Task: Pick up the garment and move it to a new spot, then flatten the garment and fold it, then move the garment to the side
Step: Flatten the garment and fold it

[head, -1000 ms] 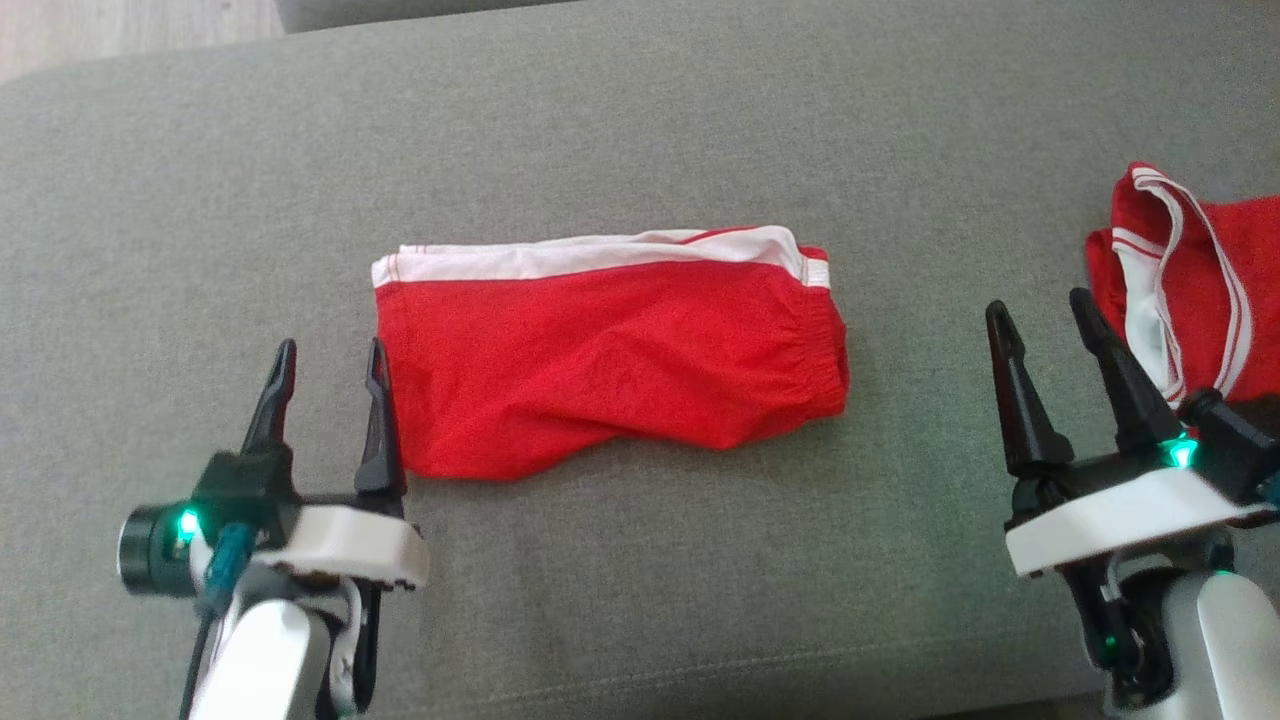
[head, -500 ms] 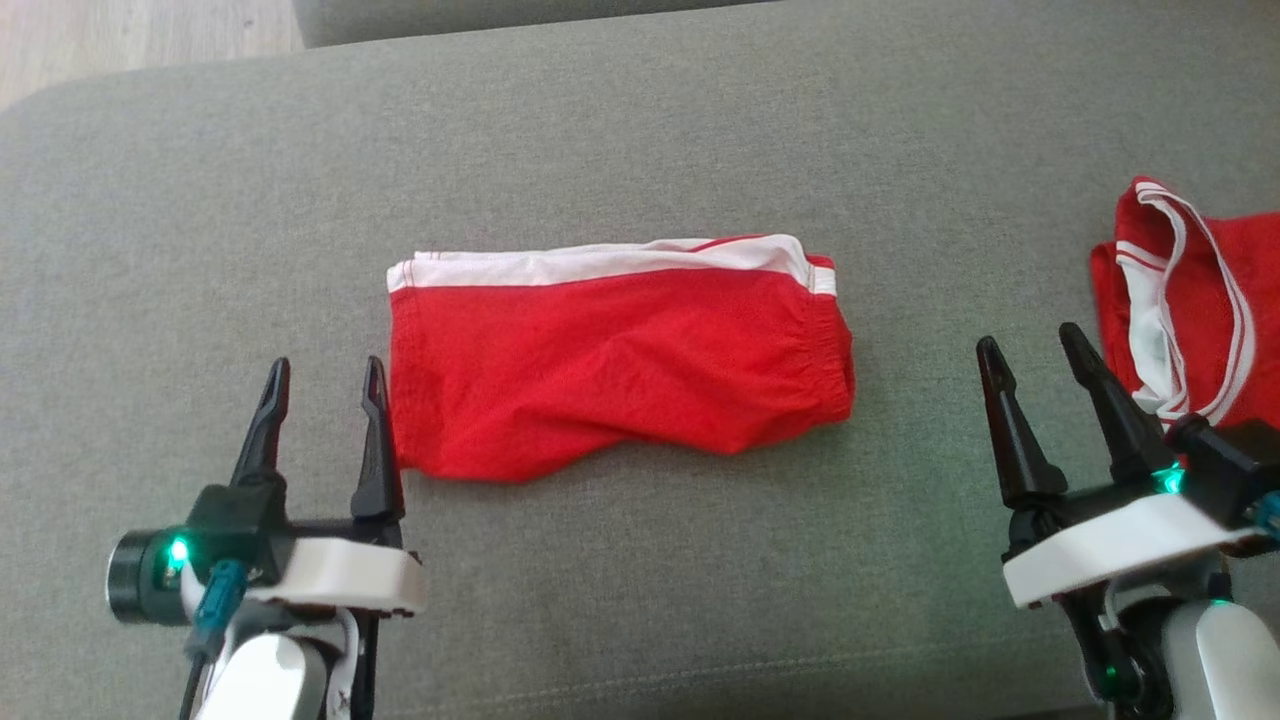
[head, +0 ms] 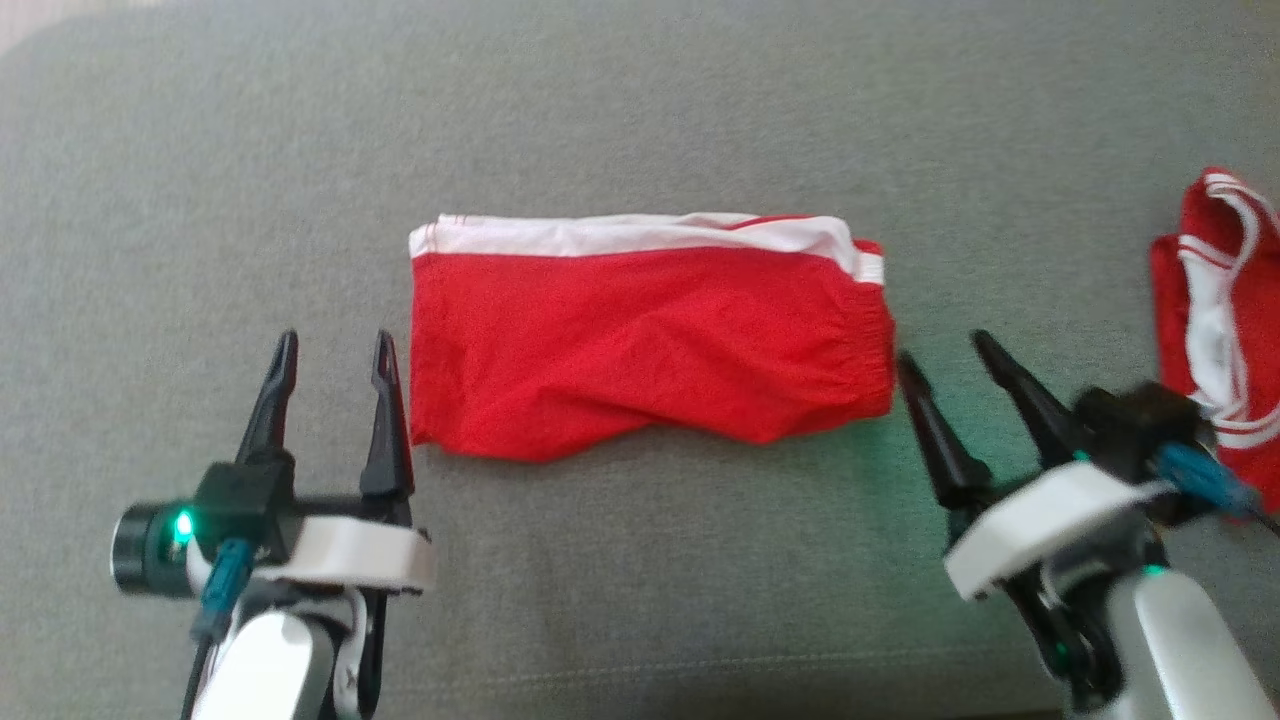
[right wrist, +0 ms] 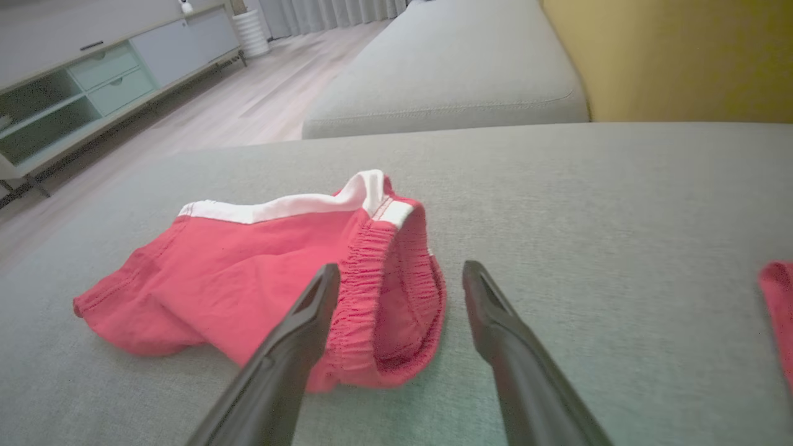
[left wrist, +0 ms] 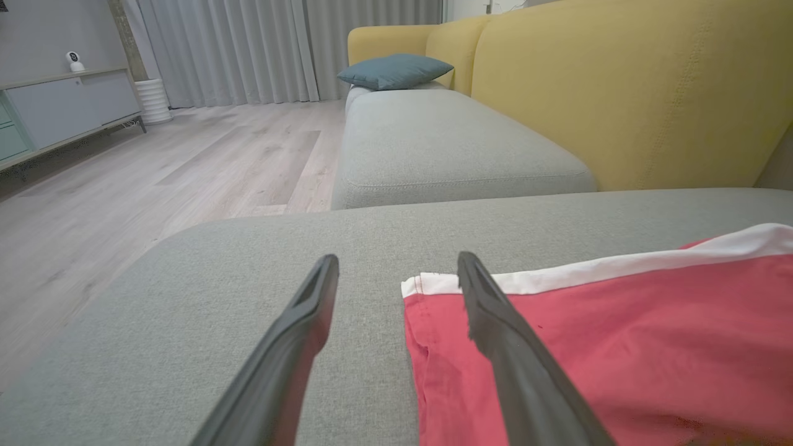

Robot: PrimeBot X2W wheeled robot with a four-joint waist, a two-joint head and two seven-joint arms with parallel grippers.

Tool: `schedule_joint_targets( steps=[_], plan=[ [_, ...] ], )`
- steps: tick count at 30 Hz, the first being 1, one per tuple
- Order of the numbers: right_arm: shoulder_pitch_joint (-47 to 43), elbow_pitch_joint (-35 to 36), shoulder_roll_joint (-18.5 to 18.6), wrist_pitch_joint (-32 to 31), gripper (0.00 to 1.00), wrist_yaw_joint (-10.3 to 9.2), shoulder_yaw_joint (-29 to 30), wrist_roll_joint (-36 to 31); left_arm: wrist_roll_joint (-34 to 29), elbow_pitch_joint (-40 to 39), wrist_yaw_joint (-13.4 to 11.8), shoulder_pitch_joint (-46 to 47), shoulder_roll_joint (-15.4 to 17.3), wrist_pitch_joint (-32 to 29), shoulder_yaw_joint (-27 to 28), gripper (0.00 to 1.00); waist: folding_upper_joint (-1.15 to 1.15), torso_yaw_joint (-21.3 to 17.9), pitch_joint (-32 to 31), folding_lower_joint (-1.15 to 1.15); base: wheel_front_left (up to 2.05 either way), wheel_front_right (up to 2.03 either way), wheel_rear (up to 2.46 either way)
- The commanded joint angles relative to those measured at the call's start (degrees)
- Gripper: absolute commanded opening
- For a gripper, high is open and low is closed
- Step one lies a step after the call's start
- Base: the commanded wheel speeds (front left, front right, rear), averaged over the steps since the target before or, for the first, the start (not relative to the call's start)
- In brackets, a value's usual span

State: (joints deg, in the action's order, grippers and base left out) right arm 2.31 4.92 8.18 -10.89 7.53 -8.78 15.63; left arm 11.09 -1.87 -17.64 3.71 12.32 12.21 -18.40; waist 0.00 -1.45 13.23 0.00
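two claws stand spread and empty over the grey sofa cushion (head: 640, 120). the left claw (head: 334, 340) hovers with its inner finger just beside the left edge of the folded red garment (head: 650, 340), as it did a second ago. in the left wrist view that finger crosses the garment's white-banded corner. the right claw (head: 943, 348) has swung inward since the earlier frames. then it sat well apart from the garment's elastic end and close to the second red garment (head: 1215, 310). now its nearer fingertip is just beside that elastic end, and the second piece lies off to its outer side. in the right wrist view the gathered waistband sits just ahead of the fingers, nearer the left one. the head camera has shifted too. the garment lies folded between the two claws.
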Motion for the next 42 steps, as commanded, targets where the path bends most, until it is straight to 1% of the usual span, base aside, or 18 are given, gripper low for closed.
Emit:
schedule_joint_targets(
  steps=[1,3,5,7,12,14,17,18,19,20,26,32,34,35,37,40,42],
  plan=[
    [3.2,1.3,0.9,-0.8,1.00,-0.04,-1.9,0.2,-0.6,-2.0,0.1,3.3,0.6,0.5,1.6,1.00,0.00,1.2,1.4,0.00,0.00,0.00,0.00],
    [5.2,0.0,1.2,-1.6,1.00,-0.04,-3.6,0.3,-0.6,-1.7,0.3,4.2,0.3,0.8,1.2,1.00,0.00,2.1,2.6,0.00,0.00,0.00,0.00],
    [6.7,-2.4,1.5,-3.2,1.00,-0.04,-3.8,-0.1,-0.7,-1.3,0.5,5.0,-0.1,1.1,0.8,1.00,0.00,2.9,3.6,0.00,0.00,0.00,0.00],
    [8.0,-4.7,1.7,-4.8,1.00,-0.04,-2.3,-1.0,-0.7,-0.8,0.8,5.8,-0.6,1.3,0.4,1.00,0.00,3.8,4.6,0.00,0.00,0.00,0.00],
    [11.4,-9.1,2.5,-5.6,1.00,-0.04,0.2,-1.3,-0.8,0.6,1.3,7.7,-1.5,2.0,-0.4,1.00,0.00,5.4,6.9,0.00,0.00,0.00,0.00],
    [13.2,-12.8,2.8,-6.6,1.00,-0.04,0.1,0.4,-1.0,1.2,1.4,8.7,-2.0,2.2,-0.7,1.00,0.00,6.0,7.9,0.00,0.00,0.00,0.00],
    [14.5,-16.1,3.2,-8.3,1.00,-0.04,-1.7,3.7,-1.1,1.6,1.5,9.4,-2.4,2.4,-0.9,1.00,0.00,6.2,8.4,0.00,0.00,0.00,0.00],
    [14.6,-16.7,3.2,-8.9,0.85,-0.04,-2.5,5.4,-1.1,1.7,1.5,9.6,-2.4,2.5,-0.9,1.00,0.00,6.2,8.5,0.00,0.00,0.00,0.00],
    [14.7,-17.2,3.6,-9.5,0.02,-0.04,-3.2,6.5,-1.2,1.8,1.6,9.8,-2.4,2.5,-0.9,1.00,0.00,6.1,8.6,0.00,0.00,0.00,0.00],
    [14.7,-17.4,4.0,-9.7,0.00,-0.04,-3.8,7.3,-1.3,1.9,1.6,10.0,-2.4,2.6,-0.8,1.00,0.00,6.0,8.6,0.00,0.00,0.00,0.00],
    [13.1,-15.2,6.8,-7.8,0.00,-0.04,-4.9,12.9,-1.4,2.2,1.5,9.9,-2.1,2.7,-0.5,1.00,0.00,4.5,7.6,0.00,0.00,0.00,0.00],
    [10.2,-10.6,12.1,-7.5,0.00,-0.04,-3.3,18.2,-1.5,2.0,1.6,9.5,-1.6,2.7,-0.5,1.00,0.00,3.0,6.1,0.00,0.00,0.00,0.00],
    [9.3,-8.8,13.7,-8.6,0.00,-0.04,-2.7,20.9,-1.6,1.9,1.6,9.4,-1.4,2.7,-0.5,1.00,0.00,2.7,5.9,0.00,0.00,0.00,0.00],
    [9.3,-8.8,13.7,-8.6,0.00,-0.04,-2.7,20.9,-1.6,1.9,1.6,9.4,-1.4,2.7,-0.5,1.00,0.00,2.7,5.9,0.00,0.00,0.00,0.00],
    [8.8,-7.4,15.7,-10.4,0.00,-0.04,-2.4,22.9,-1.5,1.9,1.6,9.3,-1.3,2.7,-0.6,1.00,0.00,2.4,5.6,0.00,0.00,0.00,0.00],
    [8.9,-4.2,16.7,-14.2,0.00,-0.04,-3.2,29.9,-1.5,2.0,1.7,9.3,-1.2,2.7,-0.7,1.00,0.00,2.2,5.2,0.00,0.00,0.00,0.00],
    [9.8,-1.6,16.4,-17.4,0.00,-0.04,-3.9,36.1,-1.5,2.0,1.7,9.3,-1.2,2.7,-0.9,1.00,0.00,2.2,5.0,0.00,0.00,0.00,0.00]
  ],
)
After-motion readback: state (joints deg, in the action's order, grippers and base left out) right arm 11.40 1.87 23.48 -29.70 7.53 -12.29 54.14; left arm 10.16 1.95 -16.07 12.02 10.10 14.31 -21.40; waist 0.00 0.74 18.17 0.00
